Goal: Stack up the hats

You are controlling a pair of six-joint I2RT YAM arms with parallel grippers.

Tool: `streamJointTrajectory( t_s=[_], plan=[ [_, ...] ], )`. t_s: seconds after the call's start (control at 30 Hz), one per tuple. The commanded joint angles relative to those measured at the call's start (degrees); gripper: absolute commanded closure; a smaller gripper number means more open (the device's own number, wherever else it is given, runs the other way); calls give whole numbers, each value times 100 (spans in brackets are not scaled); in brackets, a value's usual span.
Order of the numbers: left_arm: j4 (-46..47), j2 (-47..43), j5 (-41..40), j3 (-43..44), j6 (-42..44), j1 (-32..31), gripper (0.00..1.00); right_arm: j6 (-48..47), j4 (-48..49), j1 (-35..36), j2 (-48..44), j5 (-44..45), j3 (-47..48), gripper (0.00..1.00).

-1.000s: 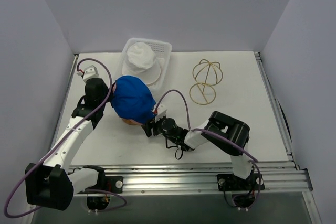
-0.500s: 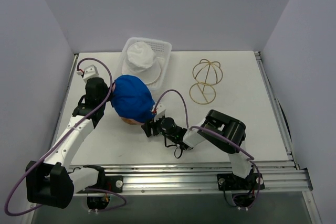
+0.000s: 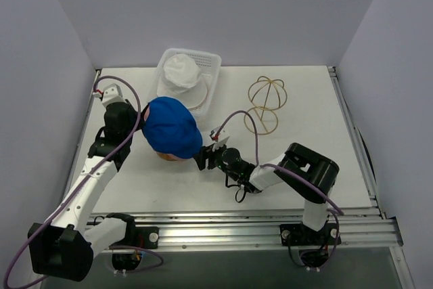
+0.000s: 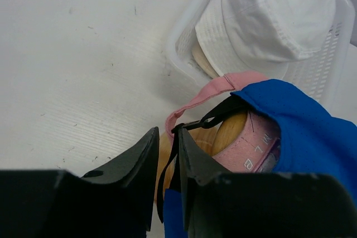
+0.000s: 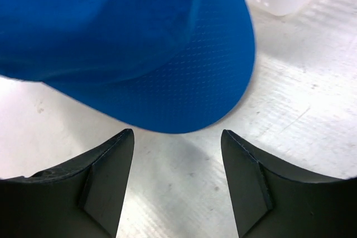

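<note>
A royal blue cap (image 3: 170,128) sits over a pink cap (image 4: 245,150) on a rounded wooden form (image 4: 228,132) at the table's left middle. The off-white hat (image 3: 181,72) lies in the white basket (image 3: 214,65) just behind. My left gripper (image 3: 135,125) is at the blue cap's rear left. In the left wrist view that gripper (image 4: 168,132) has its jaws a little apart, and the cap's black strap (image 4: 209,118) hangs in the gap against one finger. My right gripper (image 3: 201,158) is low at the brim's right front. In the right wrist view this gripper (image 5: 177,137) is open and empty, the blue brim (image 5: 184,82) just beyond its tips.
A gold wire dome frame (image 3: 265,103) stands at the back right of the middle. The basket's wall (image 4: 181,45) is close behind the stacked caps. Grey walls enclose the table on three sides, and a metal rail (image 3: 257,225) runs along the near edge.
The left gripper's jaws have parted slightly from shut on the cap's rear. The right arm has shifted to the right, its gripper still low in front of the blue brim.
</note>
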Motion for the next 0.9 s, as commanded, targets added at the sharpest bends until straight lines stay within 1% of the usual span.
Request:
streamJointTrajectory(
  t_s=[0.0, 0.07, 0.2, 0.27, 0.37, 0.43, 0.53, 0.6, 0.63, 0.67, 0.77, 0.87],
  plan=[
    [-135, -210, 28, 40, -1, 8, 70, 26, 134, -117, -122, 77, 104, 41],
    [-372, -289, -103, 110, -53, 8, 69, 61, 46, -222, -147, 59, 140, 41],
    [-593, -779, -306, 119, -273, 8, 61, 542, -261, -626, -410, 50, 149, 42],
    [-672, -983, -306, 75, -387, -1, 60, 658, -323, -828, -464, -2, 184, 43],
    [-794, -1475, -280, -56, -466, 8, 60, 729, -710, -1022, -403, -11, 499, 43],
    [-839, -1879, -26, -267, -536, -1, 60, 746, -851, -1127, -315, -185, 667, 43],
    [-681, -2432, 668, -811, -598, -1, 65, 817, -939, -1364, -104, -475, 1001, 43],
    [-418, -2862, 1020, -1136, -590, -9, 66, 817, -957, -1488, -16, -651, 1212, 43],
    [-304, -3004, 1448, -1468, -590, -9, 66, 773, -991, -1506, 19, -827, 1282, 43],
    [-138, -3127, 1635, -1611, -607, -9, 66, 729, -1044, -1523, 63, -872, 1361, 43],
    [117, -3549, 2109, -2130, -686, -9, 66, 615, -1316, -1532, 133, -1030, 1651, 43],
    [250, -3918, 2356, -2603, -782, -9, 66, 615, -1413, -1550, 195, -1118, 1801, 43]
  ],
)
